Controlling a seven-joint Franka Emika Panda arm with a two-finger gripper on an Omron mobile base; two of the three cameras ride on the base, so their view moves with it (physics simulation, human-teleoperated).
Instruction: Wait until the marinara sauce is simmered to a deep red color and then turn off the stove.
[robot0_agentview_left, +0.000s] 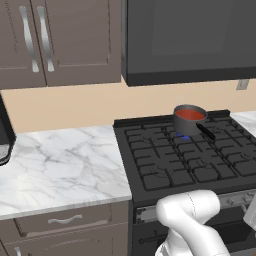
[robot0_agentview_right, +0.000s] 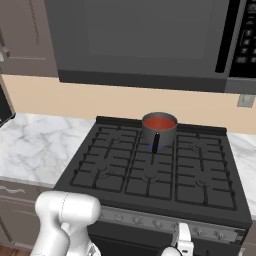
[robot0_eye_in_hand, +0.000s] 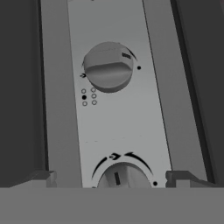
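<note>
**Gripper spread wide at the knob strip, sauce on the back burner**

From my seat I see the marinara sauce (robot0_agentview_right: 160, 121) as a smooth orange-red disc inside a small dark grey saucepan (robot0_agentview_right: 159, 131). The pan sits on a rear centre burner of the stove (robot0_agentview_right: 150, 170), its dark handle pointing toward the front, and a small blue flame (robot0_agentview_left: 185, 136) shows under it. A dark microwave (robot0_agentview_right: 145, 40) hangs above the range, and a white marble counter (robot0_agentview_left: 60, 165) runs off to the left.

Through the hand view, the gripper (robot0_eye_in_hand: 111, 177) faces the silvery front strip (robot0_eye_in_hand: 118, 118) at close range. Its 2 fingertips (robot0_eye_in_hand: 41, 178) stand far apart with nothing between them but 1 knob (robot0_eye_in_hand: 122, 177) at the lower edge; I cannot tell whether they touch it. A 2nd knob (robot0_eye_in_hand: 108, 66) sits farther along the strip.
</note>
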